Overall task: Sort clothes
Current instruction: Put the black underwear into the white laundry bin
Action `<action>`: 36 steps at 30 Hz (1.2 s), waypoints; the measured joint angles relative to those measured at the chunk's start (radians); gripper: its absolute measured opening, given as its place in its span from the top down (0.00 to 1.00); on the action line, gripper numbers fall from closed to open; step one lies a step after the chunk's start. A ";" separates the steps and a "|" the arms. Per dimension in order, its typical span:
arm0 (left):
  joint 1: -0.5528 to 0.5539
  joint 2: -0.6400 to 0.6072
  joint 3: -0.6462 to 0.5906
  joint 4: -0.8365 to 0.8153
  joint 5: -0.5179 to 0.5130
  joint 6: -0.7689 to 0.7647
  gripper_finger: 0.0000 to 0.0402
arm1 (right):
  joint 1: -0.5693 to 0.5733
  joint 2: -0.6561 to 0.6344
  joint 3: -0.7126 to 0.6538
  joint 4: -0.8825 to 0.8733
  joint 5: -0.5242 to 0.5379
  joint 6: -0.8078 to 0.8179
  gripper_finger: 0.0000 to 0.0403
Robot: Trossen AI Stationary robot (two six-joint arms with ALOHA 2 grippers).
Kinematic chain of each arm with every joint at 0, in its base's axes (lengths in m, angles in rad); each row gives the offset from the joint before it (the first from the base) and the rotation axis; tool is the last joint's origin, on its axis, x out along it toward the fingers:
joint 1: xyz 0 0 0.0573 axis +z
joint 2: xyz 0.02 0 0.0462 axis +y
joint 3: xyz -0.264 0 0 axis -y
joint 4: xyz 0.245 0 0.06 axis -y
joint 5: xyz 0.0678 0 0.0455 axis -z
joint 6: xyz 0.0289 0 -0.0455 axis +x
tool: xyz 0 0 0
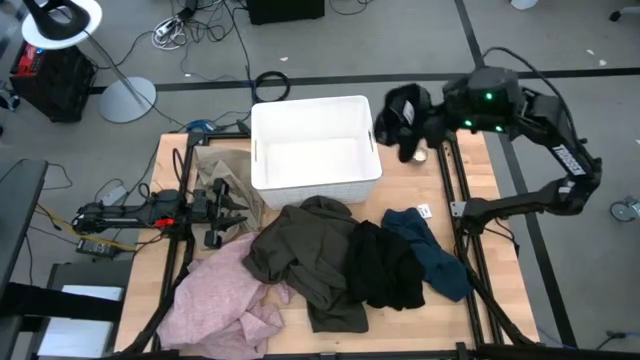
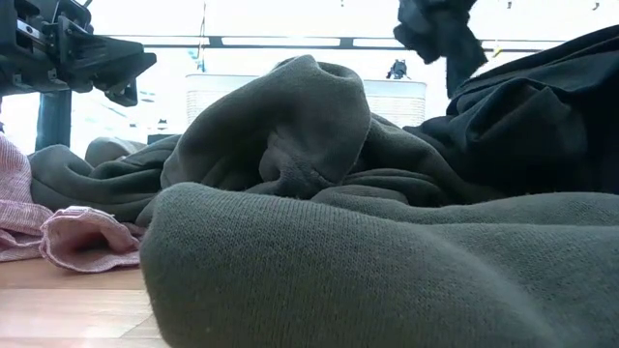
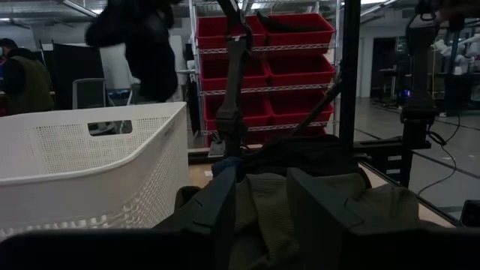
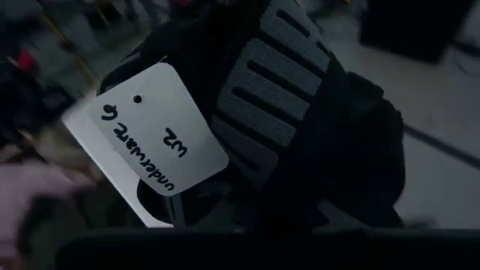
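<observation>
Crumpled pale pink garment (image 1: 222, 295) at the table's front left corner, olive green garment (image 1: 305, 255) heaped mid-table, black garment (image 1: 385, 265) touching it, dark teal garment (image 1: 432, 255) toward the right edge, beige garment (image 1: 222, 165) by the left edge, small tagged black garment (image 1: 402, 118) hanging above the back right corner.

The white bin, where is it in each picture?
High view: the bin sits at the table's back middle, behind the green garment.
Low view: only a strip of it peeks over the green garment.
Left wrist view: big, on the picture's left.
Right wrist view: cannot tell; a black garment with a paper tag fills it.
Shared landmark: the green garment.
</observation>
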 joint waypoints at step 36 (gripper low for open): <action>0.000 0.000 0.000 0.000 0.000 0.000 0.69 | 0.098 0.704 0.277 0.276 -0.072 -0.144 0.93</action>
